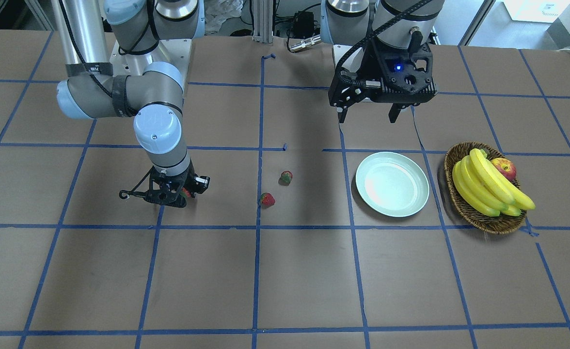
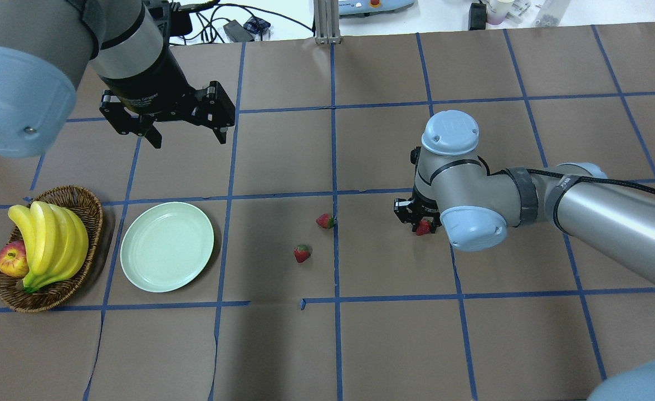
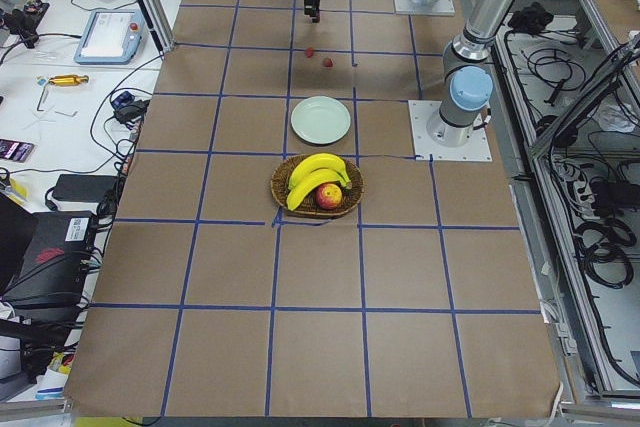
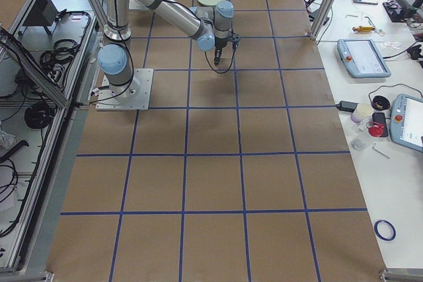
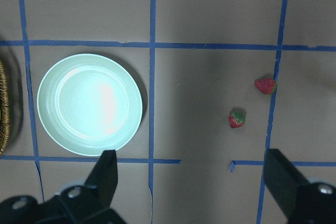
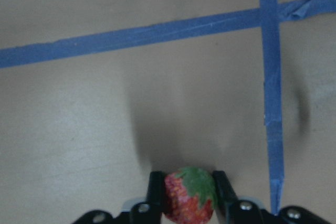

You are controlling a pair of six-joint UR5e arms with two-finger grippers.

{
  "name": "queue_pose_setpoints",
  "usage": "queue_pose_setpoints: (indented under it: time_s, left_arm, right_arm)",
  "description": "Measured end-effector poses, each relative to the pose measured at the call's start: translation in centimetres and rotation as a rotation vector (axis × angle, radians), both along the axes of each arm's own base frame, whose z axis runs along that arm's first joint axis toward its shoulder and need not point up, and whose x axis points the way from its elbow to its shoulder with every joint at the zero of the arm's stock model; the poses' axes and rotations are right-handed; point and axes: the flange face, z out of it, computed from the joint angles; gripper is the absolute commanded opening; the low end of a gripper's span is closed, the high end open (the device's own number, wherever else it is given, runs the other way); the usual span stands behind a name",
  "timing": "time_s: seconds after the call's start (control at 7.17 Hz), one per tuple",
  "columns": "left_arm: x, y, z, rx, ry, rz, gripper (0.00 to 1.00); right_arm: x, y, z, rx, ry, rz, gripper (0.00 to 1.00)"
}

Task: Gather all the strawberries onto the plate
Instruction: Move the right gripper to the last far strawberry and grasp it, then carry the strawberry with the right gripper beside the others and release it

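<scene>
Three small red strawberries show. Two lie on the table near the middle: one [image 2: 325,221] [image 1: 286,177] [image 5: 265,85] and one [image 2: 302,253] [image 1: 267,199] [image 5: 237,119]. The third strawberry [image 6: 189,201] [image 2: 423,226] sits between the fingers of my right gripper [image 6: 188,192] [image 2: 421,223], which is closing on it, low over the table. The pale mint-green plate [image 2: 166,246] [image 1: 392,183] [image 5: 90,104] is empty. My left gripper [image 2: 188,131] [image 1: 368,115] hangs open and empty, high above the table beyond the plate.
A brown wicker basket [image 2: 91,214] [image 1: 464,208] with bananas [image 2: 49,239] and a red-yellow apple [image 2: 11,260] stands beside the plate, on the robot's left. Blue tape lines grid the brown table.
</scene>
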Motion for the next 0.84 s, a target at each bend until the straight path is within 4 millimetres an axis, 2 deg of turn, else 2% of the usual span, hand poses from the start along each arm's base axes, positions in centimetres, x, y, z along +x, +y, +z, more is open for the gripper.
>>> queue_pose_setpoints:
  time_s: [0.28,0.42,0.56,0.7,0.84]
  left_arm:
    - [0.0,0.0,0.0,-0.001,0.001,-0.001,1.0]
    - [0.0,0.0,0.1,-0.001,0.003,-0.001,1.0]
    - [0.0,0.1,0.1,-0.003,0.003,-0.002,1.0]
    - [0.0,0.2,0.2,-0.005,0.003,-0.004,1.0]
    - [0.0,0.2,0.3,-0.007,0.002,-0.005,1.0]
  right_arm:
    - [1.7,-1.1,2.0,-0.082,-0.057,-0.035,0.0]
    - [4.3,-1.6,3.6,-0.128,-0.096,-0.045,0.0]
    - [8.2,-1.9,5.4,-0.165,-0.139,-0.055,0.0]
    - [12.2,-1.9,6.4,-0.18,-0.175,-0.057,0.0]
    - [16.2,-1.8,6.5,-0.176,-0.214,-0.065,0.0]
